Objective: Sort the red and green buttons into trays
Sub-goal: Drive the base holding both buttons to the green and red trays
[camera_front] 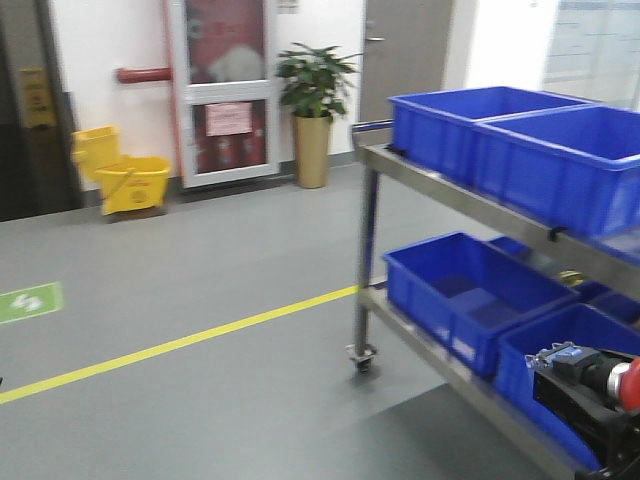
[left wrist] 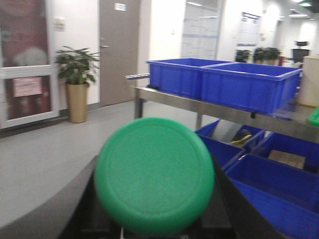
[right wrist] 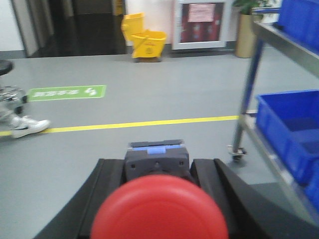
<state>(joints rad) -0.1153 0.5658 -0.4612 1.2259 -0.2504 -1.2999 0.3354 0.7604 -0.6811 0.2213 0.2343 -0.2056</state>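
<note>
My left gripper point(left wrist: 154, 167) is shut on a green button point(left wrist: 154, 174), whose round domed cap faces the camera and fills the middle of the left wrist view, with black fingers point(left wrist: 79, 204) on either side. My right gripper point(right wrist: 157, 164) is shut on a red button point(right wrist: 159, 211), with its dark squarish body point(right wrist: 156, 160) between the fingers. In the front view the right gripper point(camera_front: 592, 392) shows at the bottom right with the red button point(camera_front: 628, 385). A green sliver point(left wrist: 314, 116) at the right edge may be the green tray. The red tray is out of view.
A steel wheeled cart point(camera_front: 362, 215) with deep blue crates point(camera_front: 470, 130) on two shelves stands at the right, also in the left wrist view point(left wrist: 224, 82). A yellow floor line point(camera_front: 180, 345), a yellow mop bucket point(camera_front: 125, 175), a potted plant point(camera_front: 313, 105) and someone's shoe point(right wrist: 27, 127) are around.
</note>
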